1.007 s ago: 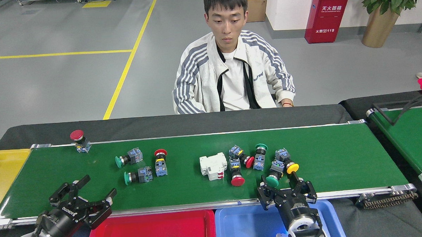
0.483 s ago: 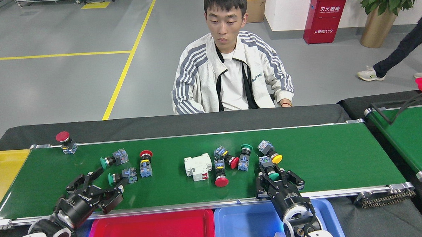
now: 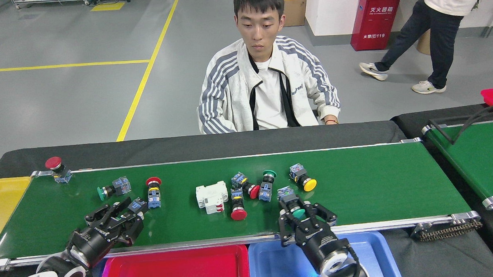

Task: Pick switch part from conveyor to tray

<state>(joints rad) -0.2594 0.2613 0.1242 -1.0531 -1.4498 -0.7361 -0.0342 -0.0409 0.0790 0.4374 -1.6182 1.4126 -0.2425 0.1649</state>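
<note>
Here, the long flat green conveyor (image 3: 375, 183) has shiny metal rails. At its 9 o'clock end sits a red round-capped switch (image 3: 55, 167). The black left gripper (image 3: 118, 214) has its jaws around a small boxy switch part (image 3: 137, 205); I cannot tell if they squeeze it. A white blocky breaker (image 3: 211, 196) lies mid-belt. The right gripper (image 3: 304, 215) holds its jaws apart around a green-capped switch (image 3: 293, 202). At 6 o'clock sit smooth plastic trays, red tray (image 3: 173, 266) and blue tray (image 3: 275, 260).

Grey floor (image 3: 64, 99), yellow lines (image 3: 145, 72)
</note>
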